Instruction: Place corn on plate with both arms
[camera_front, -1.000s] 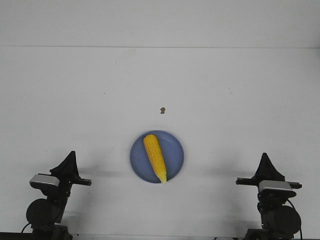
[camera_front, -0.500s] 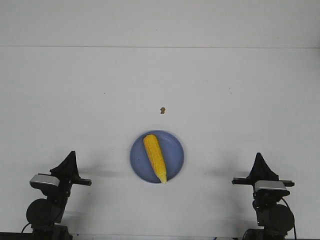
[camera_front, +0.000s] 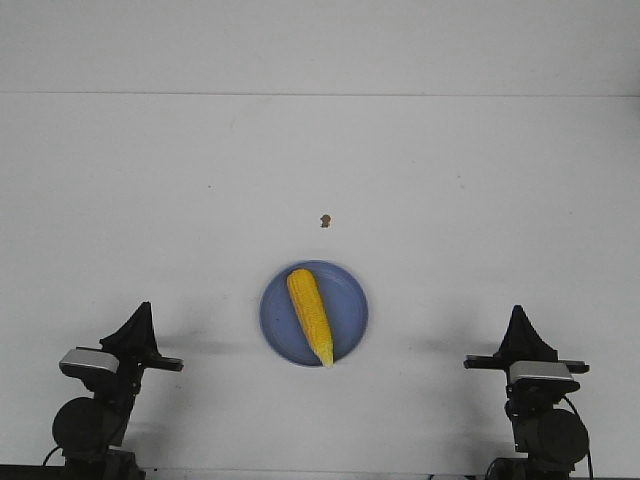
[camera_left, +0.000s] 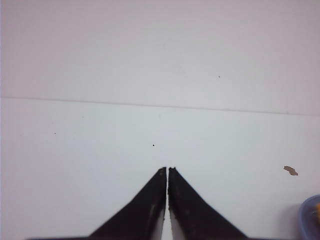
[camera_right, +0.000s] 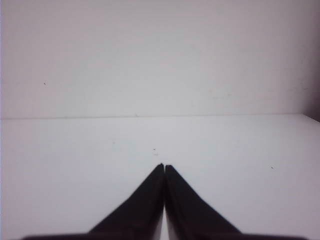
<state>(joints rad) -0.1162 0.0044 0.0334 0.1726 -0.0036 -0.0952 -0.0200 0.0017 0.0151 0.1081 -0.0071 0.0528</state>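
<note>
Corn: the corn (camera_front: 311, 315) lies on the plate (camera_front: 346, 291), set diagonally, blunt end toward the far side and pointed tip toward the robot, where the tip reaches the near rim and seems to poke just over it.
Plate: it sits flat on the white table (camera_front: 450, 200), midway between the two arms; only a sliver of its edge (camera_left: 309, 216) shows in the left wrist view.
Speck: a small brown crumb (camera_front: 325, 220) lies on the table just beyond the plate, apart from it.
Left gripper: the left gripper (camera_left: 167, 170) has its fingers pressed together with only a hairline gap, holding nothing, parked near the left front corner, well apart from the plate.
Right gripper: the right gripper (camera_right: 164, 166) is likewise closed on nothing, near the right front corner, well apart from the plate.
Progress: judging by how things lie, the placing looks done.
Risk: the tip resting at the rim leaves the cob little margin; a bump to the table or plate could roll it off the near edge.
Risk from the arms: any sweep toward the middle could clip the plate and slide it.
</note>
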